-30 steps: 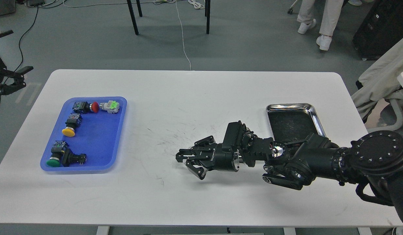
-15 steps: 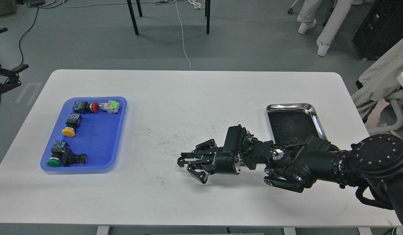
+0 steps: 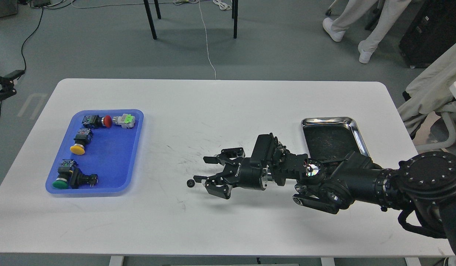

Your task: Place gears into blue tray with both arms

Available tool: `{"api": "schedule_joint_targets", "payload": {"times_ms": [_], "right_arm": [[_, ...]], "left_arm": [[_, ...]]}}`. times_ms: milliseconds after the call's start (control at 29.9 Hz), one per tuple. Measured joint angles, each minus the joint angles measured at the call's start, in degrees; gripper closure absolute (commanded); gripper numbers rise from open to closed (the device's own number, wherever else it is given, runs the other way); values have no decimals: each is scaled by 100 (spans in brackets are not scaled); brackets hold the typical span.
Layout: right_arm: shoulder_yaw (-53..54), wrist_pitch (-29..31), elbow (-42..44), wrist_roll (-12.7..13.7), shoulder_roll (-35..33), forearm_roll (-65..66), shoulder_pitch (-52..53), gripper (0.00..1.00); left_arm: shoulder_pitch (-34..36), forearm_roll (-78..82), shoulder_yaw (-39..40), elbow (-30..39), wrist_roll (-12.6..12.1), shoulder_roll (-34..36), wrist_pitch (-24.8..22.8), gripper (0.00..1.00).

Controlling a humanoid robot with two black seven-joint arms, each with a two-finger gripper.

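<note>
White table (image 3: 220, 107) filled most of view, scuffed w/ dark marks near its middle. Steel tray (image 3: 357, 135) w/ dark interior sat on table's right side. 4 push-button switches lay at left: red-capped one (image 3: 98, 120) and green-and-grey one (image 3: 124, 120) side by side at far end, yellow-capped one (image 3: 80, 142) just nearer, green-capped one (image 3: 67, 177) nearest. Beyond table, grey floor w/ black chair legs (image 3: 152, 20), a white cable (image 3: 207, 44) running toward table edge, and a person's legs (image 3: 360, 26) in pale trousers and white shoes at upper right. Beige cloth (image 3: 431, 92) hung at right edge.
</note>
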State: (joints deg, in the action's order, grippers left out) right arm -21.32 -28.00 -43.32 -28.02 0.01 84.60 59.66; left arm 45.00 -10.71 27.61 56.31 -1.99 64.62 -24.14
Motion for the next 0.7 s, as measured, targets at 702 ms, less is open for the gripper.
{"api": "schedule_joint_targets", "payload": {"times_ms": [702], "right_arm": [[1185,105,752,3,0,-3162,1471,12]], "left_arm": [[-176,-99,-10,-279,480,168,-387,1]]}}
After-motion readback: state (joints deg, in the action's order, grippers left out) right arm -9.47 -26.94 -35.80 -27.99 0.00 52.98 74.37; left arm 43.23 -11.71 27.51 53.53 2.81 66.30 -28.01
